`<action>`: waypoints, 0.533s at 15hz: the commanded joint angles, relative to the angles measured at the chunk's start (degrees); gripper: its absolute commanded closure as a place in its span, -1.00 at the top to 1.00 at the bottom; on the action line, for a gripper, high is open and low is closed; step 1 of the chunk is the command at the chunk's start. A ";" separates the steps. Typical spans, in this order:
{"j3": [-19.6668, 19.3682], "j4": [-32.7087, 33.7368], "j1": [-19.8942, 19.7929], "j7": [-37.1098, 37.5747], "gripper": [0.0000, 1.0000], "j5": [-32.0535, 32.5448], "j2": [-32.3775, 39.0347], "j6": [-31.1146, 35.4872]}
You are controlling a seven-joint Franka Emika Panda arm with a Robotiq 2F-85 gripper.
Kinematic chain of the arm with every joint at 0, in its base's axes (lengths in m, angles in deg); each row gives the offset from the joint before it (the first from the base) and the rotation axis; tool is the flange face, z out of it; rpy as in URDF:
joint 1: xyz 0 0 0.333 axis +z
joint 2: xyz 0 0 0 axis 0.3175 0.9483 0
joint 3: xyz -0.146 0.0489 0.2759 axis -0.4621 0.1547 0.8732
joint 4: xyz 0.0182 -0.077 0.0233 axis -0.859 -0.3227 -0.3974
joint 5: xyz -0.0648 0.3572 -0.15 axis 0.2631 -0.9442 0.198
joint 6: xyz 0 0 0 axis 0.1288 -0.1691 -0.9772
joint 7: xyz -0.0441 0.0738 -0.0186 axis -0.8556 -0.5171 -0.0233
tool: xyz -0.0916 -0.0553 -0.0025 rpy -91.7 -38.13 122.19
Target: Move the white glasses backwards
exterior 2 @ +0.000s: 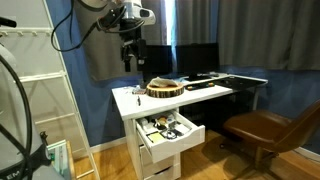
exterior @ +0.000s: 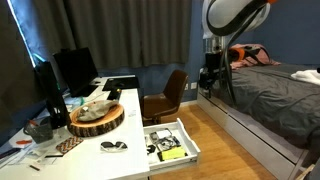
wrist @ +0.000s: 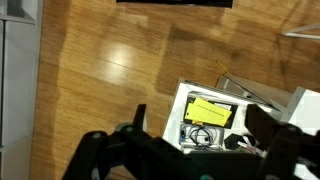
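The white glasses [exterior: 113, 146], a small pair with dark oval lenses in a thin white frame, lie flat at the near edge of the white desk [exterior: 132, 118]. A flat dark patterned square piece [exterior: 68, 146] is to their left. Just behind them sits a thick round wooden slab [exterior: 97, 118], so taking them backwards probably means passing along its right side. Right of the desk, an open white drawer [exterior: 190, 145] juts out over the floor. The black two-finger gripper [exterior: 210, 78] hangs high at the far right, well apart from the glasses and near the grey bed [exterior: 270, 90]. In the wrist view its fingers [wrist: 140, 118] are spread with nothing between them, above the drawer. It is likely held clear ahead of an approach.
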 commanded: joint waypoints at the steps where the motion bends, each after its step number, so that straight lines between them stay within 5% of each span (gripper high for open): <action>1: 4.21 7.41 2.76 -0.09 1.00 4.68 5.46 -4.38; 8: 14.59 21.74 12.82 -1.41 1.00 7.17 20.26 -3.50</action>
